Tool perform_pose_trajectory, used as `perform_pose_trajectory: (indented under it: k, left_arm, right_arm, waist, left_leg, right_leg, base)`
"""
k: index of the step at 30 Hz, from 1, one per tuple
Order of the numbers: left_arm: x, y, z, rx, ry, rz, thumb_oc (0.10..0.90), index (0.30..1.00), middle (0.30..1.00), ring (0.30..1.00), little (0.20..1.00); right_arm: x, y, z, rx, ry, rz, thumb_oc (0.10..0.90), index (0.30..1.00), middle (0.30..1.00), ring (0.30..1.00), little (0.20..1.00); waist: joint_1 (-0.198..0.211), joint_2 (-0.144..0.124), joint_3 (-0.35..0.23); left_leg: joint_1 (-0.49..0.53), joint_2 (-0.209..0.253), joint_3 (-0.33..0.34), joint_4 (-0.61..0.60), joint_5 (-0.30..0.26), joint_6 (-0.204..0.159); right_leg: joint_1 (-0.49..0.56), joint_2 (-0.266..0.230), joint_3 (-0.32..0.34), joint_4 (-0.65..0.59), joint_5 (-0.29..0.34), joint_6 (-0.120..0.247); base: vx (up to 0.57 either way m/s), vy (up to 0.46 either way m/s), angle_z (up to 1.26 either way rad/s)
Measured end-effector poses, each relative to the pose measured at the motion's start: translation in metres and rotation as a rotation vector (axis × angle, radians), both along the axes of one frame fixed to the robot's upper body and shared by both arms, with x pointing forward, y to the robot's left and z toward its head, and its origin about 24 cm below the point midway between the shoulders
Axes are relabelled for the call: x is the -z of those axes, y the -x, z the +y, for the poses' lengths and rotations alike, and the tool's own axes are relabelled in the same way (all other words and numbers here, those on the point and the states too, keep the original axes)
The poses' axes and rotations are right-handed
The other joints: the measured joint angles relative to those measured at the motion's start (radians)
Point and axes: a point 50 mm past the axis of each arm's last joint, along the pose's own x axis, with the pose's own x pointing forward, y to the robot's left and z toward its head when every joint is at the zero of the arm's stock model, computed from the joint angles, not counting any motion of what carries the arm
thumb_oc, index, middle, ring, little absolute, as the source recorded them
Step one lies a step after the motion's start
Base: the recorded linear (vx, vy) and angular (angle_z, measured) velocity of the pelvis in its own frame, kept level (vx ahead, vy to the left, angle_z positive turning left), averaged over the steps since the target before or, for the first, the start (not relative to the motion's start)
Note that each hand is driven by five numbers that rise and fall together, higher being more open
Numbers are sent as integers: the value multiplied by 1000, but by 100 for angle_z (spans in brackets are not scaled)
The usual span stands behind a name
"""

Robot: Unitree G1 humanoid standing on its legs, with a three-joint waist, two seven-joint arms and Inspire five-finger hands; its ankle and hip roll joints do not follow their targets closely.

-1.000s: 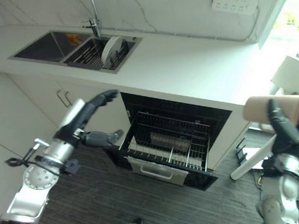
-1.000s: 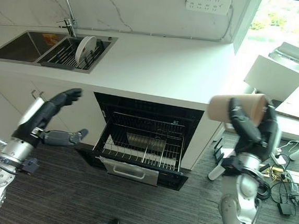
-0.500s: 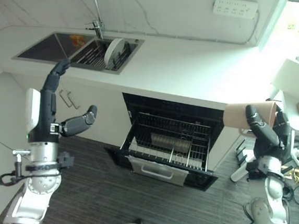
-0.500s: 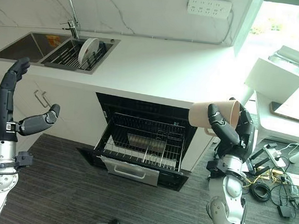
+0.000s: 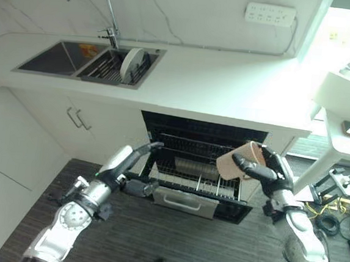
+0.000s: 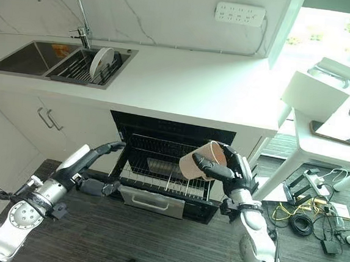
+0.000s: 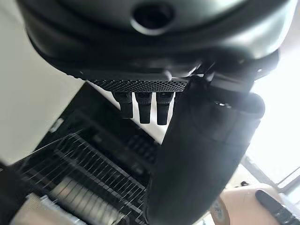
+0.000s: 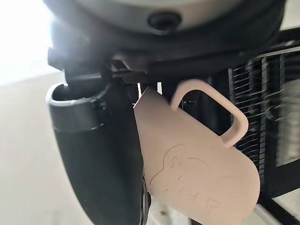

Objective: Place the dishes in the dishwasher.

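Right robot hand [image 6: 231, 170] is clamped round a beige mug [image 6: 197, 160], held tilted above the pulled-out rack [image 6: 165, 173] of the open dishwasher [image 6: 170, 167]. Left robot hand [image 6: 101, 167], fingers apart, hovers beside the rack's left edge. A faint relief mark on the mug cannot be read.

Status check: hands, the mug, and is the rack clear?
Right hand shut on mug, held above the pulled-out rack. Left hand open, by the rack's left side. No dish in the rack yet; nothing blocks the drop.
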Motion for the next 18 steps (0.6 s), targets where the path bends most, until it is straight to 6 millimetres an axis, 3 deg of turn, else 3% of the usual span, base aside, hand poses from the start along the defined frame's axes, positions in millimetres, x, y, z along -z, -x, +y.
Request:
perform_pose_trajectory:
  k: [3, 5, 10, 18]
  left_arm:
    - [-2, -7, -2, 34, -55, 20, 800, 900, 900, 900, 900]
    - [-16, -25, -3, 76, -155, -3, 800, 900, 900, 900, 900]
    - [-46, -59, -6, 45, -189, -106, 800, 900, 900, 900, 900]
    - [-66, -74, -14, 60, -286, -191, 800, 900, 900, 900, 900]
  right_arm:
    - [-7, -5, -6, -19, 56, -4, 400, 300, 300, 300, 300]
    - [-29, -29, -6, -46, 133, -50, 400, 300, 300, 300, 300]
    - [-73, -68, -13, -22, 212, -137, 400, 300, 300, 300, 300]
    - [-88, -78, -21, -35, 287, -144, 400, 300, 300, 300, 300]
  waist:
    - [1, 2, 1]
    - [-1, 8, 18]
    - [-2, 31, 167]
    - [-9, 44, 307]
  left_leg:
    - [-67, 3, -2, 21, 7, 1]
    - [-172, -2, -15, 36, 39, 3]
    - [-210, -2, -16, 24, 69, 2]
    - [-236, -5, -17, 17, 89, 6]
  right_leg:
    - [-63, 0, -1, 8, 9, -2]
    - [-155, 4, -4, 16, 44, -7]
    - [-202, 4, 2, 13, 65, -9]
    - [-224, 5, 8, 13, 85, -13]
  base:
    - [-233, -28, 5]
    - [-215, -3, 6]
    - [-119, 22, 1]
    - [-71, 31, 1]
